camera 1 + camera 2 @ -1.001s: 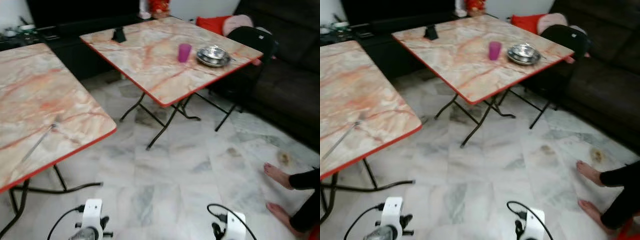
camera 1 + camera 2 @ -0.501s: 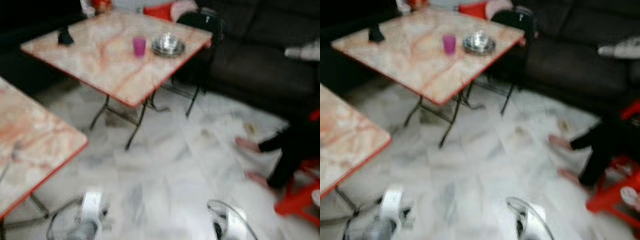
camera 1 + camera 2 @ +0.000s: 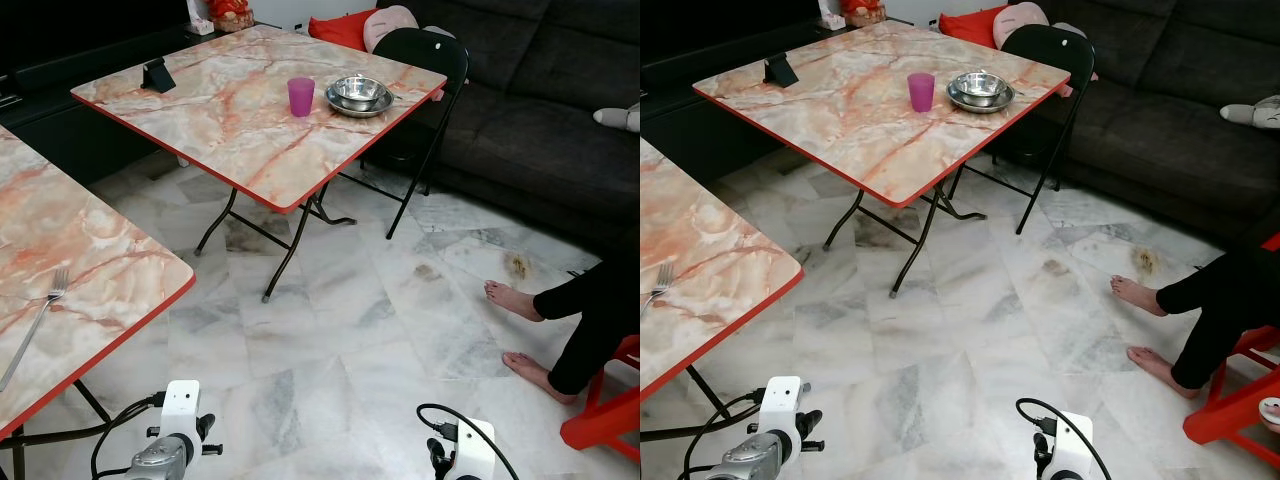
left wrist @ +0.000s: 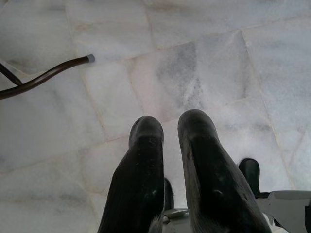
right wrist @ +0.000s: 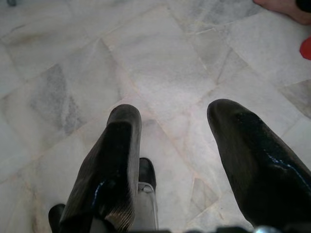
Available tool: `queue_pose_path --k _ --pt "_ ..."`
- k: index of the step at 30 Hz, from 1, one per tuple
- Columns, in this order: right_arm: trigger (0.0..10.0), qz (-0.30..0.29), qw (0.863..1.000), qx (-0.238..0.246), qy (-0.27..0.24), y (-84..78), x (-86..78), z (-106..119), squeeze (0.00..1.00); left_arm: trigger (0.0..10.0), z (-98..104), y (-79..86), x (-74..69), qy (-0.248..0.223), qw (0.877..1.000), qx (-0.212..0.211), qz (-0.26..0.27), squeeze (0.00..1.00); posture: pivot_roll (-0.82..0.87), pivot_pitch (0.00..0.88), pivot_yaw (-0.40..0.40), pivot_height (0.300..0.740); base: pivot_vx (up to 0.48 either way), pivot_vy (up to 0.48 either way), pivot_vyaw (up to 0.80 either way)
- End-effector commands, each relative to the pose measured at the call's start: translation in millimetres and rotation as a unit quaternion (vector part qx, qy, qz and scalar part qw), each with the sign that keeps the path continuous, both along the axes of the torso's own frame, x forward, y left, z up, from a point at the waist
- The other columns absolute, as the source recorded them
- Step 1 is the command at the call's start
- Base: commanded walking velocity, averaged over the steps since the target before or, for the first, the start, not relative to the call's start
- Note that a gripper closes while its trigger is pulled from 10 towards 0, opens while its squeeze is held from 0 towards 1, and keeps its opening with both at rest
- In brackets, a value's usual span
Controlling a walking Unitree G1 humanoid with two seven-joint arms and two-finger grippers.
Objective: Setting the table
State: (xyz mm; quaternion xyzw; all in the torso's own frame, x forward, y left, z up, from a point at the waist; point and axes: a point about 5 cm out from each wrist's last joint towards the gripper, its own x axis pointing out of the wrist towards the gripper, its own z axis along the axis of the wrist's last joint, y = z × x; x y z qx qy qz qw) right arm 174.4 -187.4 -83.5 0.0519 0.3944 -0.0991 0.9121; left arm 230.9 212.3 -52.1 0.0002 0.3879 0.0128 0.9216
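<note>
Left hand [image 4: 167, 127] hangs low over the pale marble floor [image 3: 340, 340], fingers [image 4: 146, 145] drawn narrow with only a slim gap between them, holding nothing; a curved dark foot of a counter frame [image 4: 43, 77] lies on the tiles just ahead of it. Right hand [image 5: 175, 116] also hangs idle above the floor, fingers [image 5: 116, 145] spread wide, empty. In the head views both arms show as white wrist housings at the bottom edge, left [image 3: 180, 420] and right [image 3: 465, 445], each with a black cable. Near counter [image 3: 100, 270] on the robot's left: marble-pattern top with a red rim; a fork [image 3: 35, 320] lies flat on it close to the near edge. Far counter [image 3: 240, 110], same pattern, folding black legs, stands well apart, ahead and slightly left. On it: a purple cup [image 3: 300, 96] upright, just beside a stack of metal bowls on a metal plate [image 3: 358, 95], cup and bowls apart, not touching; a small dark stand [image 3: 156, 73] near the far left corner. A black folding chair [image 3: 425, 60] is pushed in at the counter's far right side. Dark sofa [image 3: 540, 90] behind, with a red cushion [image 3: 340, 28]. On the right, a person's bare feet [image 3: 515, 300] rest on the floor, dark trouser leg [image 3: 595, 310] above, beside a red stool [image 3: 605, 415].
</note>
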Motion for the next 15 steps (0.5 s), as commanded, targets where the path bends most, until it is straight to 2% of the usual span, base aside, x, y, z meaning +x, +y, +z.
queue_pose_path --k 1,8,12,15 --pt "10.0 -0.002 1.000 0.002 0.007 -0.4 -4.1 -2.0 0.00 10.0 -3.4 3.1 -5.6 0.015 1.000 0.002 0.002 0.00 0.04 0.000 -0.036 0.740 0.000 0.000 0.00" --pt "10.0 -0.004 1.000 0.001 0.010 -1.7 -7.2 -3.1 0.00 10.0 3.4 -1.5 2.9 -0.026 0.999 0.011 -0.030 0.00 0.05 0.000 -0.033 0.740 0.000 0.000 0.00" --pt "10.0 -0.001 1.000 0.001 0.012 -1.6 -7.6 -3.4 0.00 10.0 1.5 0.5 -5.5 -0.049 0.997 0.016 -0.048 0.00 0.05 0.000 -0.034 0.740 0.000 0.000 0.00" --pt "10.0 0.000 1.000 0.002 0.013 -1.9 -6.8 -3.2 0.00 10.0 6.7 5.2 -4.7 -0.084 0.995 0.016 -0.054 0.00 0.05 0.000 -0.036 0.740 0.000 0.000 0.00"
